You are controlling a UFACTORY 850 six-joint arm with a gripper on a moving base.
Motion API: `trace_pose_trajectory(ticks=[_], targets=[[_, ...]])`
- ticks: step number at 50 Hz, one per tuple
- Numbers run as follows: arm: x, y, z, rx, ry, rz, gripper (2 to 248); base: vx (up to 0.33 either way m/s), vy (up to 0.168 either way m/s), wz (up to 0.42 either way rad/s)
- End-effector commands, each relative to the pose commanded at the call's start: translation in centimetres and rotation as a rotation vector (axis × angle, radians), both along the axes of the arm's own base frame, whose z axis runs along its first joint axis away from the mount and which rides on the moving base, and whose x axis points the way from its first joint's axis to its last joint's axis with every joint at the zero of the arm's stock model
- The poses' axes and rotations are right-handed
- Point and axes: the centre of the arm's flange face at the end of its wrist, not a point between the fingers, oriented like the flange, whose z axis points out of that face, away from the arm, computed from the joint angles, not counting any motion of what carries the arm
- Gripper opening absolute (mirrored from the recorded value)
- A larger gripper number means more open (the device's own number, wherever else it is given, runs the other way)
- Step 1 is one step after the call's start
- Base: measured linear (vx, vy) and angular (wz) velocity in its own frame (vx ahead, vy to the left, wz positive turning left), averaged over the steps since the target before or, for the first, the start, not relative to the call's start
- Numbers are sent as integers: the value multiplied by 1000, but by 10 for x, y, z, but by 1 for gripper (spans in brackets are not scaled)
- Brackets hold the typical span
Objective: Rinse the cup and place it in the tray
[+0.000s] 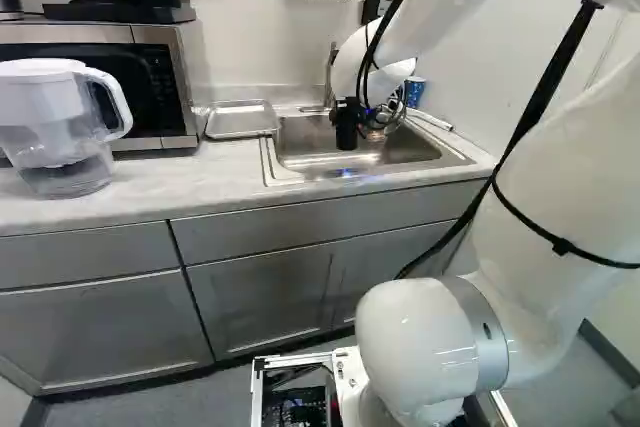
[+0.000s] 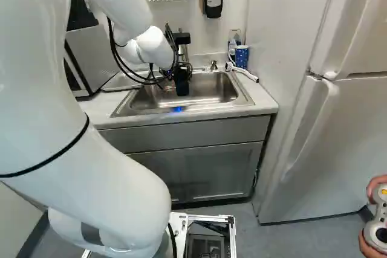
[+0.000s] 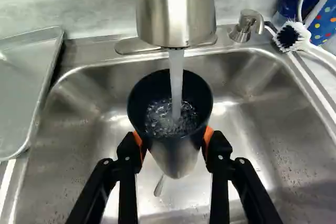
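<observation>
At the sink point(image 2: 136, 103), my gripper point(image 2: 179, 75) is reaching in over the basin in the right base view. Seen from the wrist, the gripper point(image 3: 173, 141) has its orange pads against opposite sides of a dark cup point(image 3: 177, 156), closed on it. The cup's mouth is up, under the metal faucet point(image 3: 176, 14). A stream of water point(image 3: 177, 77) runs into it and churns inside. The flat metal tray point(image 1: 240, 120) lies on the counter beside the sink, left of it in the left base view; its near part also shows as the tray point(image 3: 21, 93) in the wrist view.
A white-handled brush point(image 3: 294, 38), a soap pump point(image 3: 244, 27) and a blue dotted cup point(image 2: 241, 57) stand or lie by the sink's back corner. A water pitcher point(image 1: 60, 132) and a microwave point(image 1: 150, 82) are beyond the tray. A refrigerator point(image 2: 338, 131) stands beside the counter.
</observation>
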Motion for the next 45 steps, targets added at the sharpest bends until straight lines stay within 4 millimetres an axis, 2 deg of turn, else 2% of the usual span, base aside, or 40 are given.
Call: trace_pose_trajectory(ticks=[45], targets=[[0, 0, 0, 0, 0, 0, 123, 0, 0, 0]])
